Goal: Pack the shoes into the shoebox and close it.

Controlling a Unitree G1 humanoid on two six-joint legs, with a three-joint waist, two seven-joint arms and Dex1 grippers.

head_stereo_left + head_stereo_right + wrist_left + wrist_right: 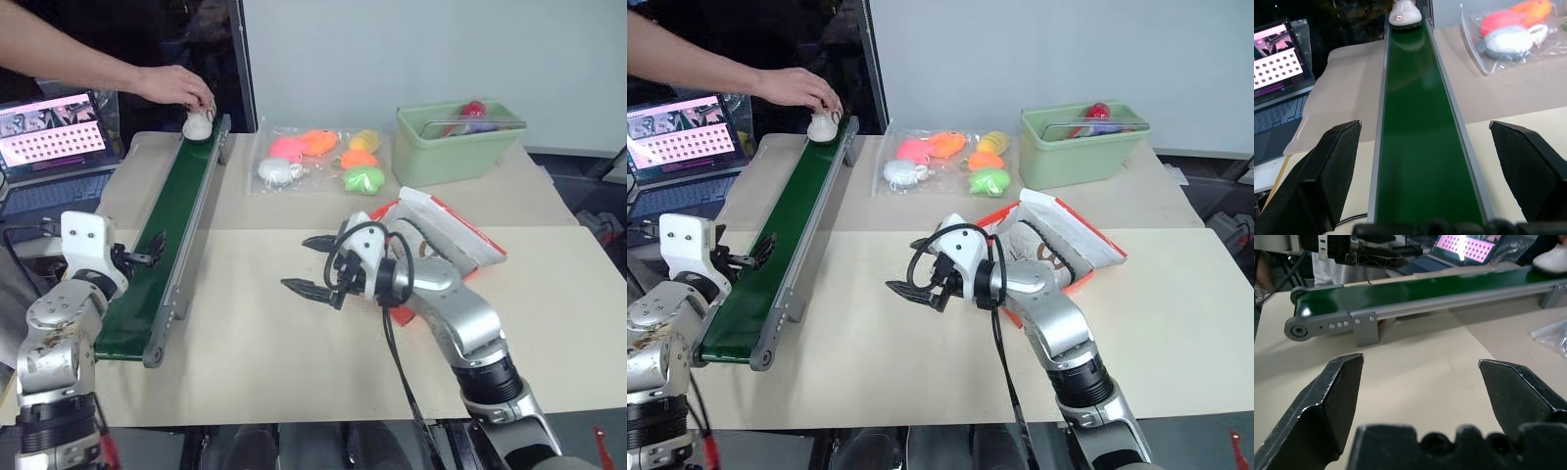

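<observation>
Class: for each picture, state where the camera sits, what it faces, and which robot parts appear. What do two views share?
Head eyes: above, looking down on the table, both arms, left gripper, right gripper, shoebox.
Left wrist: along the conveyor belt toward a shoe; open fingers.
Right wrist: across the table at the belt's side; open fingers.
Shared: belt, shoe.
</observation>
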